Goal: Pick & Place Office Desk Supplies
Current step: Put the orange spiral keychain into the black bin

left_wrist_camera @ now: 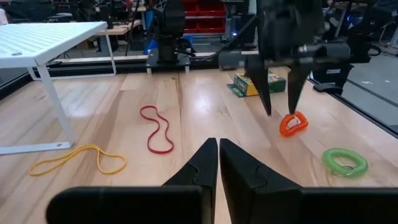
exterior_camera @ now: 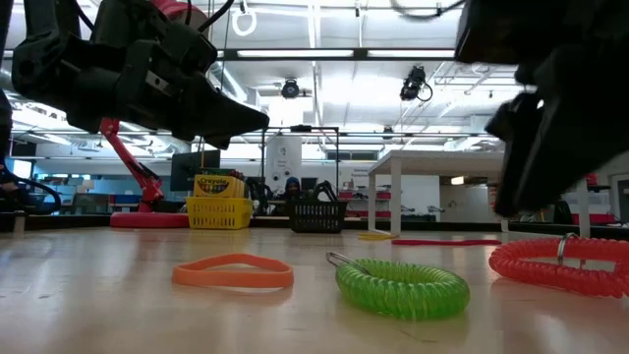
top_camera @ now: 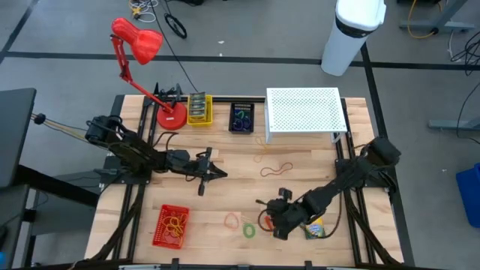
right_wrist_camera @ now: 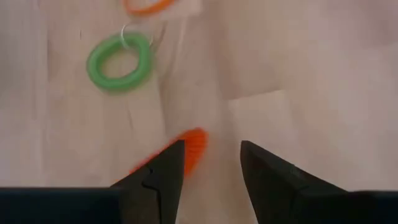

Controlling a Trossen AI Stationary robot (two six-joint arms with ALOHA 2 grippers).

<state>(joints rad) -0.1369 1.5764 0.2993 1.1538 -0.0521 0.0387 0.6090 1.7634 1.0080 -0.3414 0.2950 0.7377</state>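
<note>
Right gripper (right_wrist_camera: 211,165) hovering fingers apart over orange coil loop (right_wrist_camera: 189,146), green coil loop (right_wrist_camera: 118,61) nearby on table (top_camera: 315,161). Left gripper (left_wrist_camera: 219,163) waiting mid-table, fingers pressed together.

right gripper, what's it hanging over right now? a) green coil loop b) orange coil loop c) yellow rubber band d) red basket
b: the open right gripper points down with the orange coil loop beside one finger, also seen from the left wrist; the green coil loop lies apart.
</note>
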